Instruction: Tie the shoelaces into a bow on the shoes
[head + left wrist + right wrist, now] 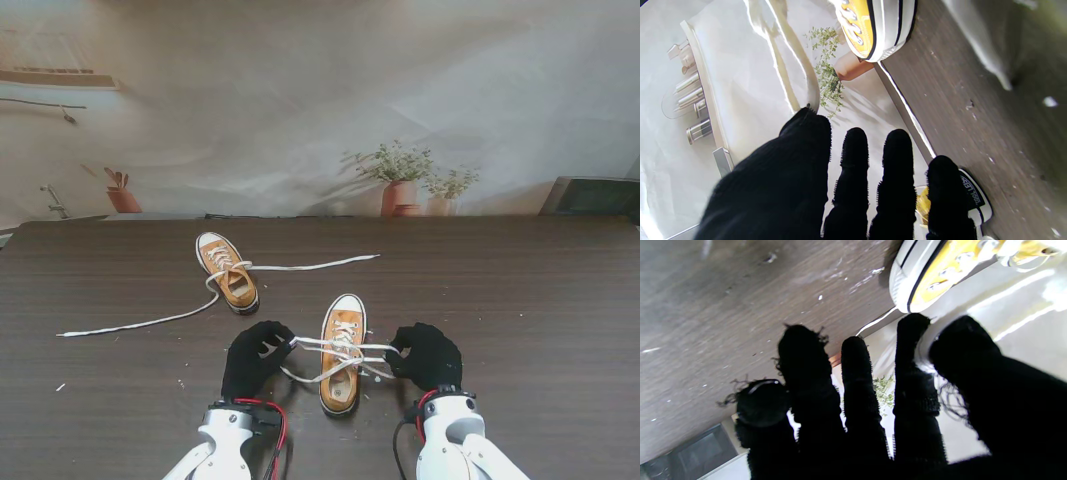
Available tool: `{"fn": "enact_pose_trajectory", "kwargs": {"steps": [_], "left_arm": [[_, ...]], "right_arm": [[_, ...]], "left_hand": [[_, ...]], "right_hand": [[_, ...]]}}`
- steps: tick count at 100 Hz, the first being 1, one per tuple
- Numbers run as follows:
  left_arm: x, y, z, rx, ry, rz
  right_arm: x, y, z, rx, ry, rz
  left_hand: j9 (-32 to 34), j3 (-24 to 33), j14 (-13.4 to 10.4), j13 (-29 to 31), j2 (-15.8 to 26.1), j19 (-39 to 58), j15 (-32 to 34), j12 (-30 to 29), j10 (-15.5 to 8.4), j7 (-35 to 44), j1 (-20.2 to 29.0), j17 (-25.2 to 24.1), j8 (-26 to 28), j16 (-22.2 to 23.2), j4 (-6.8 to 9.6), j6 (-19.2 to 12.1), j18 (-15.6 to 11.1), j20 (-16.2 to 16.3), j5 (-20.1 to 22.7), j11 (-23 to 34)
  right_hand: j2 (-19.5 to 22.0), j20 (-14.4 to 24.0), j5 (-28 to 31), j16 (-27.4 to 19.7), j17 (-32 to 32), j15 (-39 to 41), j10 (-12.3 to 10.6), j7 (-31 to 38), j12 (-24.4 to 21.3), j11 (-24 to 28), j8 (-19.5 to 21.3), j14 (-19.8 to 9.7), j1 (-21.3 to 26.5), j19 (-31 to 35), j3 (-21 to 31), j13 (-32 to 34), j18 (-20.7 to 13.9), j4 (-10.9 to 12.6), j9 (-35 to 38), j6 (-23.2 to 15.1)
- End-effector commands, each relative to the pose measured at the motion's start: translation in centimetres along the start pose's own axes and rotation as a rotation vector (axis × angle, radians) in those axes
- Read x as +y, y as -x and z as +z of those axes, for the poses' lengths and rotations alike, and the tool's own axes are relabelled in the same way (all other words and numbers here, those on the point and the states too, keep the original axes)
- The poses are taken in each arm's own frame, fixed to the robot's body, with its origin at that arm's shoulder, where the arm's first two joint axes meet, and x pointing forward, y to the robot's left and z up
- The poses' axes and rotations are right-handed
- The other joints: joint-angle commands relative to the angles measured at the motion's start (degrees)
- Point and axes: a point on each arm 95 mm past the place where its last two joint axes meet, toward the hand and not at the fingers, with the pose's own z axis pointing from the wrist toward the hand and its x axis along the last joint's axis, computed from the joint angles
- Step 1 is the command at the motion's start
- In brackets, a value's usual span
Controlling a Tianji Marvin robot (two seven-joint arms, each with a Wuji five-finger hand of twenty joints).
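The near shoe (341,355) sits on the counter (520,300) between my two hands, toe pointing away from me. My left hand (256,358) is pinched on a strand of its white laces (345,348), pulling it out to the left. My right hand (428,355) is closed on a loop of the lace at the shoe's other side. The far shoe (227,271) lies farther from me, to the left, its long lace (140,322) trailing loose across the counter.
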Motion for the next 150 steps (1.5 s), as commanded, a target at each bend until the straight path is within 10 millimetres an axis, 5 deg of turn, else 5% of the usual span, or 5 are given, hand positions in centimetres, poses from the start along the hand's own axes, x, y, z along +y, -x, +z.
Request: {"fn": "enact_pose_trajectory", "kwargs": {"steps": [1,77,96,108,150], "left_arm": [[-0.1,0.3,-0.2,-0.011,0.013,0.006],[-1.7,2.1,-1.2,-0.044,-0.015,0.016],[-1.5,1.5,-1.2,-0.021,0.077,-0.019],[-1.0,0.9,-0.8,0.011,0.110,-0.014],[2.1,-0.1,1.3,0.003,0.222,-0.002]], "right_arm": [[-0.3,0.5,-0.4,-0.016,-0.005,-0.007],[-0.2,2.1,-0.8,-0.090,0.084,-0.075],[-0.2,1.5,-0.6,-0.060,0.065,-0.052],[-0.3,1.2,-0.6,-0.053,0.053,-0.048],[-0.3,0.9,-0.6,-0.040,0.047,-0.029]], "left_hand": [[-0.3,-1.3,-0.6,-0.2,0.3,0.7,0.9,1.3,-2.1,0.9,2.3,-0.1,-0.4,0.2,1.41,-2.5,-1.0,0.9,1.3,-0.8],[-0.7,-0.9,-0.4,-1.0,0.1,0.2,0.3,1.3,-1.4,1.0,2.3,-0.9,-0.2,0.1,1.74,-2.3,-1.0,0.7,1.3,-1.3],[-9.5,-9.0,-0.6,-5.0,1.2,-1.3,-3.2,-13.1,-1.9,-13.6,2.0,-5.3,-6.7,0.4,1.34,-5.0,-2.8,0.4,-4.0,0.1],[-11.2,6.5,-1.3,-5.7,-1.2,-1.6,-4.0,-14.0,-1.9,-25.9,-10.1,-5.5,-7.0,0.7,0.82,-6.9,-3.5,0.4,-7.7,-0.5],[-10.5,10.2,-0.8,-5.3,-3.3,-1.7,-4.3,-14.2,-1.9,-31.7,-10.1,-5.4,-9.6,0.8,0.66,-7.9,-3.3,0.5,-8.5,-0.8]], "right_hand": [[-1.3,0.1,1.7,0.2,0.5,0.8,0.1,1.5,-0.8,0.5,0.8,0.0,1.6,1.1,3.4,1.7,0.4,1.7,0.9,0.8],[-4.2,-2.0,3.6,-0.8,2.7,0.9,0.1,3.5,-1.8,1.2,3.3,0.1,3.1,1.8,7.4,4.1,0.9,1.9,4.4,6.8],[-3.3,-2.4,3.3,-1.0,2.8,0.9,0.4,3.2,-1.8,1.1,3.6,0.0,2.6,1.8,7.1,4.1,0.9,2.1,4.3,6.0],[-3.1,-2.5,3.2,-1.1,2.8,1.0,0.6,3.1,-1.8,1.1,3.7,0.0,2.6,1.9,6.9,4.1,0.9,2.2,4.3,5.9],[-3.1,-2.8,3.3,-1.2,2.8,1.1,0.8,3.0,-1.6,1.0,3.9,0.0,2.7,2.0,6.7,4.2,0.9,2.4,4.4,5.9]]}}
